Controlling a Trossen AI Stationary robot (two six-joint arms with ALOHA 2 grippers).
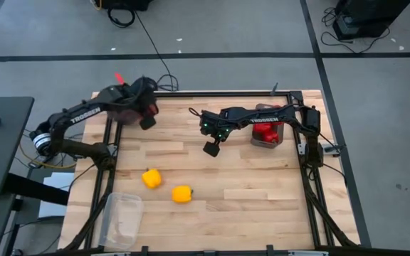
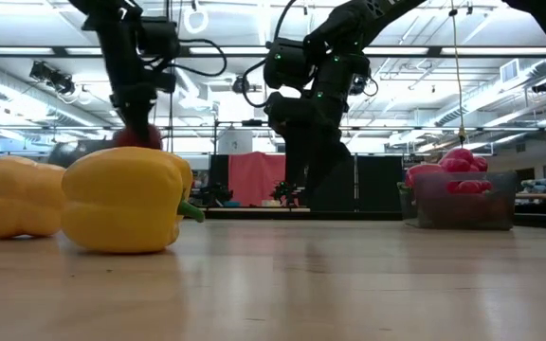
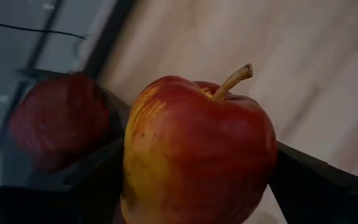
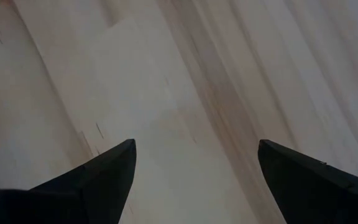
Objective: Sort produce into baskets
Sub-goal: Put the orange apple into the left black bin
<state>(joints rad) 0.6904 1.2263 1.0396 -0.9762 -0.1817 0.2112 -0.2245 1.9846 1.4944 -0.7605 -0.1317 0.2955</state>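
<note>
My left gripper (image 1: 148, 117) is at the table's far left. It is shut on a red piece with a yellow streak and a tan stem (image 3: 197, 149), above a dark grey basket (image 1: 124, 108). A maroon piece (image 3: 55, 124) lies in that basket. My right gripper (image 1: 211, 148) hangs open and empty over bare wood near the table's middle; it also shows in the right wrist view (image 4: 194, 180). Two yellow peppers (image 1: 151, 178) (image 1: 182, 193) rest on the table. A clear tub (image 1: 267, 134) at the far right holds red pieces (image 2: 458, 163). A clear tub (image 1: 123, 217) stands at the near left. My left gripper pinches the red piece between its two fingers (image 3: 98, 186), one on each of its flanks (image 3: 135, 168). The fingers point down from above. The piece is lifted clear over the dark basket, its stem (image 3: 232, 81) pointing away from the gripper.
A black frame rail (image 1: 312, 171) runs round the table's edges. Bare wood (image 1: 248, 206) lies right of the yellow peppers and between the two arms.
</note>
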